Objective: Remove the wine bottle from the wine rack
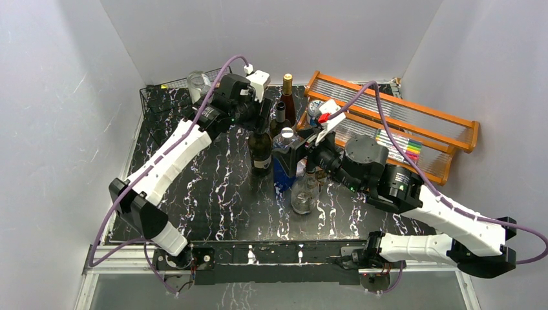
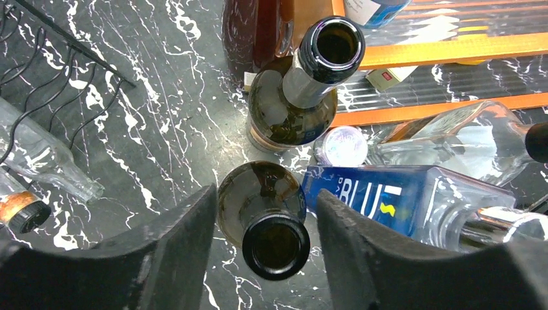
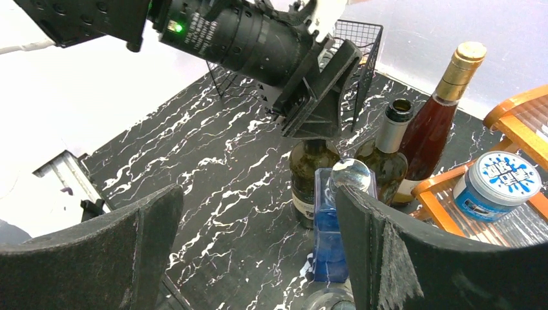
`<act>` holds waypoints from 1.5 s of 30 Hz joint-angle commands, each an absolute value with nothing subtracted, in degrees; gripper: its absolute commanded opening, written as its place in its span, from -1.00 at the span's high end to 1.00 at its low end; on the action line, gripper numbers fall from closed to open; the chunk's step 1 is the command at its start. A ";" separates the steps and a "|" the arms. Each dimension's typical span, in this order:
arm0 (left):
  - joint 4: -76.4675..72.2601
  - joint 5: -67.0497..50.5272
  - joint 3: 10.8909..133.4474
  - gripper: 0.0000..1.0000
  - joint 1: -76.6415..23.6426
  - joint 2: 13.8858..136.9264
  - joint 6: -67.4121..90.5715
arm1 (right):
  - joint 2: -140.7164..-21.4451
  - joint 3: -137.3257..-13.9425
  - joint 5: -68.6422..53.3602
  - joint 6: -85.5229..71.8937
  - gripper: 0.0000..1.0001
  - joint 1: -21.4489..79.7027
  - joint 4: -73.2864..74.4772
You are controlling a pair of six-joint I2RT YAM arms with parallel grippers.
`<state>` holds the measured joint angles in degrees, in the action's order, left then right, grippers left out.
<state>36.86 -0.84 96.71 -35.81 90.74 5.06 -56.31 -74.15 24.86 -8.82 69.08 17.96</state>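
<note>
The black wire wine rack (image 1: 169, 98) stands at the back left; in the left wrist view its wires (image 2: 58, 77) hold a clear bottle (image 2: 48, 161) lying down and a cork-capped one (image 2: 22, 212). A dark wine bottle (image 1: 261, 154) stands upright on the table to the right of the rack. My left gripper (image 1: 260, 123) is open right above it, a finger on each side of the open neck (image 2: 276, 247) with gaps showing. The right wrist view shows this bottle (image 3: 305, 177) under the left gripper (image 3: 316, 106). My right gripper (image 1: 305, 150) is open and empty (image 3: 258, 213).
A foil-necked open bottle (image 1: 279, 119), a gold-capped reddish bottle (image 1: 287, 97), a blue square bottle (image 1: 283, 169) and a clear bottle (image 1: 304, 194) crowd the dark bottle. The orange tiered shelf (image 1: 413, 123) with a blue-lidded tub (image 3: 501, 184) stands back right.
</note>
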 commanded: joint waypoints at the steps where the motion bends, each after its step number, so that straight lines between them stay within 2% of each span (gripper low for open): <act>1: 35.98 -1.98 97.82 -0.24 -35.93 85.38 5.82 | -56.29 -74.32 26.91 -8.17 -0.96 69.17 15.46; 8: 36.82 3.04 95.27 -0.50 -35.86 77.26 4.44 | -57.86 -74.92 26.88 -7.65 -0.96 69.16 15.27; 12: 35.07 6.78 87.93 -0.67 -35.72 69.67 5.53 | -58.06 -74.38 27.15 -6.43 -0.96 69.17 13.92; 18: 34.62 13.45 73.51 -0.82 -35.23 59.60 9.03 | -58.91 -73.76 26.94 -5.00 -0.96 69.16 12.18; 24: 36.36 16.31 67.90 -0.92 -32.57 54.75 11.62 | -58.68 -73.07 26.38 -5.05 -0.96 69.17 12.73; 29: 35.24 14.82 64.62 -0.96 -29.30 53.54 15.15 | -56.61 -71.15 26.08 -5.83 -0.96 69.17 12.64; 34: 30.97 11.53 58.13 -0.96 -26.18 53.00 25.01 | -54.69 -69.49 26.36 -6.24 -0.96 69.17 12.39; 45: 6.65 -2.13 39.88 -0.96 -10.15 55.09 34.06 | -51.02 -68.33 26.87 -5.31 -0.96 69.17 14.13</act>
<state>20.67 3.20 43.92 -14.74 54.74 30.22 -53.71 -69.04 25.80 -5.74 69.08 16.43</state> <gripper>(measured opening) 0.981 0.981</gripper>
